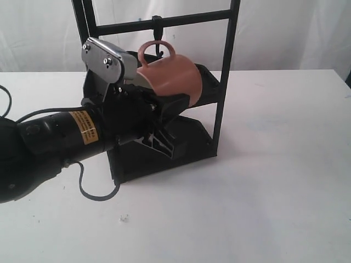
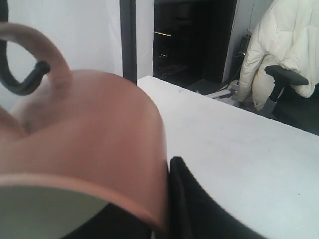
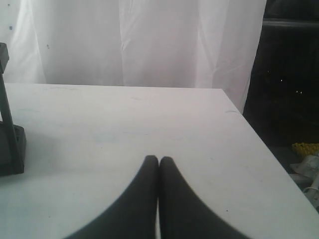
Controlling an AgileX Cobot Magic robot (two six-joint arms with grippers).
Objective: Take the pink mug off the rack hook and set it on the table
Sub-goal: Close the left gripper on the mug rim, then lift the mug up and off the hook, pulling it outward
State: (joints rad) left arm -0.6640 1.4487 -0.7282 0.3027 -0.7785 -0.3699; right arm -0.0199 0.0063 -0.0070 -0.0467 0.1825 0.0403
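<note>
The pink mug hangs tilted, mouth toward my left arm, with its loop handle still round the rack hook on the crossbar. My left gripper is shut on the mug's rim. In the left wrist view the pink mug fills the left half of the frame. One black finger presses its outer wall, and the other finger is hidden. The rack hook sits inside the handle there. My right gripper is shut on nothing, low over the table; the exterior view does not show it.
The black two-shelf rack stands at the back of the table. A black cable loops under my left arm, with a small speck nearby. One rack post and the table's edge appear in the right wrist view.
</note>
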